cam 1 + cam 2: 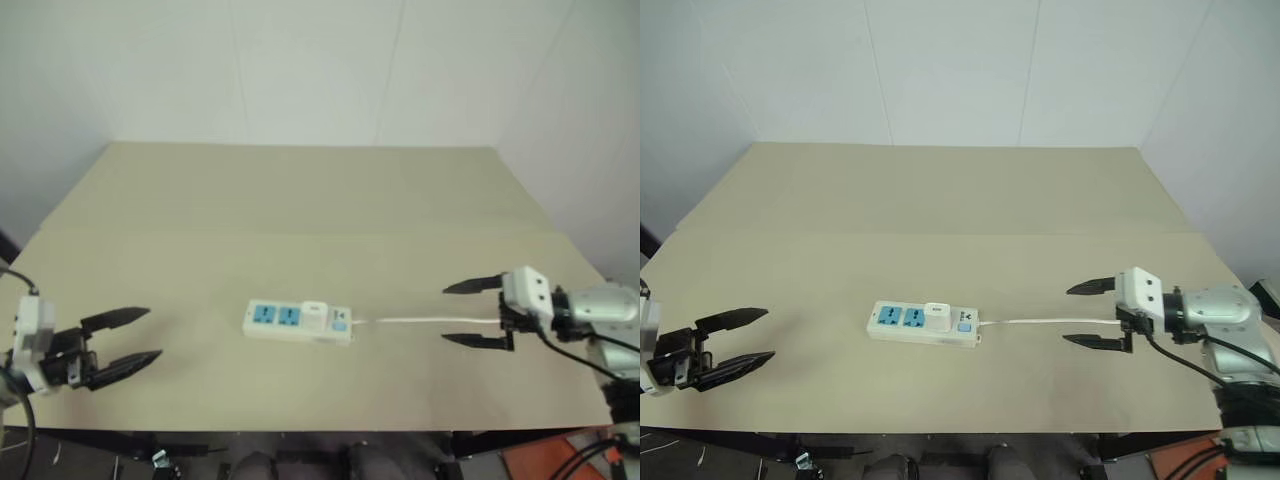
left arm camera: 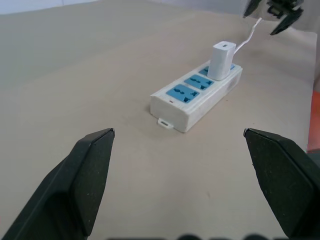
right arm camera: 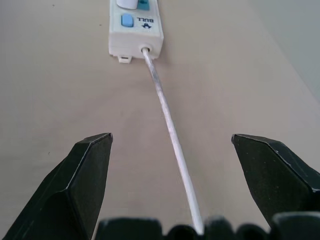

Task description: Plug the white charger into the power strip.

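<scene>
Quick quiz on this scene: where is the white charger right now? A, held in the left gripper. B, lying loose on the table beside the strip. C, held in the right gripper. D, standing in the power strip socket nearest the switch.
D: the white charger stands upright on the power strip, in the socket next to the blue switch, while both grippers are open and empty.

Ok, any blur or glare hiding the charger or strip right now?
Left eye view: soft and hazy, white charger blends into the power strip. Right eye view: crisper. Left wrist view: charger clear, even light, no glare. Right wrist view: near cord slightly soft.
</scene>
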Robot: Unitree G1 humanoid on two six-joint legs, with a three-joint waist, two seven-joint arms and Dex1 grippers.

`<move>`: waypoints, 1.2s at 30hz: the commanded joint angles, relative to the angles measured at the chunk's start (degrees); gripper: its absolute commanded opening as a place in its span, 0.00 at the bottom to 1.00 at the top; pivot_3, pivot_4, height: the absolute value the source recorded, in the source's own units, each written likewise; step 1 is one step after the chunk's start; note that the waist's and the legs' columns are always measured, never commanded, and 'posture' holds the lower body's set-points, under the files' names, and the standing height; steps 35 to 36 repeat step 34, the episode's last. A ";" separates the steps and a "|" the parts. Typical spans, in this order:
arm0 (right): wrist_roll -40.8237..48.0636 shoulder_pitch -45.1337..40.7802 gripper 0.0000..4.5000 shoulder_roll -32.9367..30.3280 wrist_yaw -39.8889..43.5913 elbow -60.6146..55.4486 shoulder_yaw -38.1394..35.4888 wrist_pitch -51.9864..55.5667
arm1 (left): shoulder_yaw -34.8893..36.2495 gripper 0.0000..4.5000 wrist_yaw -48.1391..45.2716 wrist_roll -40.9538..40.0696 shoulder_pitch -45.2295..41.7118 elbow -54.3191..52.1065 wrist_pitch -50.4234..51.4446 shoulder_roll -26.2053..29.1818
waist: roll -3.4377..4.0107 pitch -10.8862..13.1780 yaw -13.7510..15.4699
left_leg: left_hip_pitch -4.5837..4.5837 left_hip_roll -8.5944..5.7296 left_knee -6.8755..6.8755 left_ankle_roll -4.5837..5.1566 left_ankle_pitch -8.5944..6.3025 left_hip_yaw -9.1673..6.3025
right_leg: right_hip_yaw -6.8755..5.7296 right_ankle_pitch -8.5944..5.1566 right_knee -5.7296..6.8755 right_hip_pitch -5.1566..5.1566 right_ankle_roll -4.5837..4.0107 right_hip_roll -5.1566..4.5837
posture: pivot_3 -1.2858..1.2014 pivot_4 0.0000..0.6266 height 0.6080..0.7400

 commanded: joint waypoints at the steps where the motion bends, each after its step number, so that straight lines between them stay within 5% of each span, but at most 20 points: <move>1: 1.98 2.61 0.99 -1.94 -1.82 -5.47 -3.26 2.39 | 0.82 1.00 1.56 -0.18 -1.23 -2.02 0.58 0.56 | 0.00 0.01 -0.01 | 0.00 0.00 0.00 0.00 0.00 0.00 | 0.00 0.00 0.00 0.00 0.00 0.00 | 0.52 0.24 1.00; 36: 4.76 8.79 0.99 -6.53 -2.64 -12.29 -6.78 8.79 | -4.04 1.00 7.02 2.42 -9.21 -0.72 2.05 -2.37 | -0.06 0.05 -0.06 | -0.35 -0.01 0.03 0.00 0.00 0.06 | 0.04 0.26 0.05 -0.37 0.43 0.05 | 0.52 0.24 1.00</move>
